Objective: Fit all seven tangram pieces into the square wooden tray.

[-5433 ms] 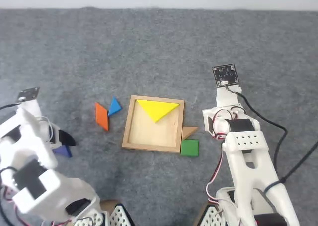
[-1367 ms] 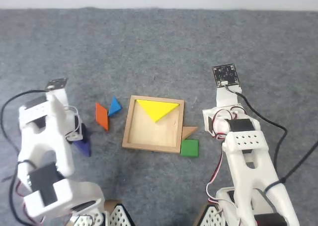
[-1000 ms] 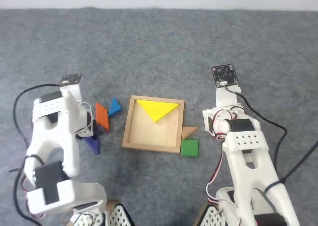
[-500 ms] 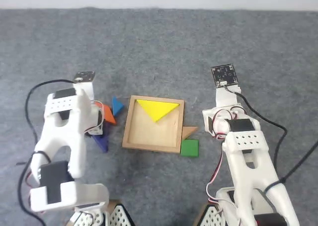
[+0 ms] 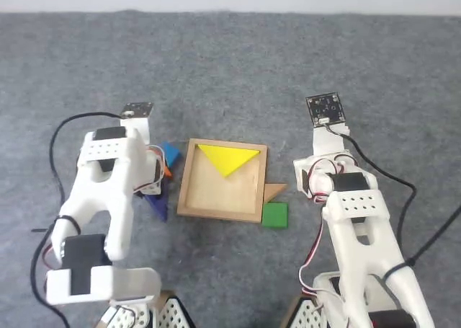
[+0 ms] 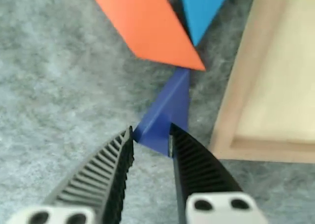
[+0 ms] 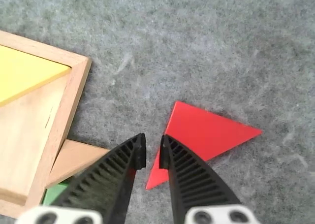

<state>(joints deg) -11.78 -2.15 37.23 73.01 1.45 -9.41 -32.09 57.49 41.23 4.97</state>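
Observation:
The square wooden tray lies mid-table with a yellow triangle in its far part. My left gripper is shut on a dark blue triangle, held just left of the tray's near-left corner. The same dark blue triangle pokes out from under the left arm. An orange parallelogram and a light blue triangle lie just beyond it. My right gripper is shut and holds nothing, hanging over the edge of a red triangle right of the tray.
A tan triangle and a green square sit against the tray's near-right corner. The light blue triangle lies left of the tray's far-left corner. Grey carpet stretches open beyond the tray and to both sides.
The left arm has swung right from the table's left edge to the tray, carrying the dark blue triangle. The right arm has stayed put.

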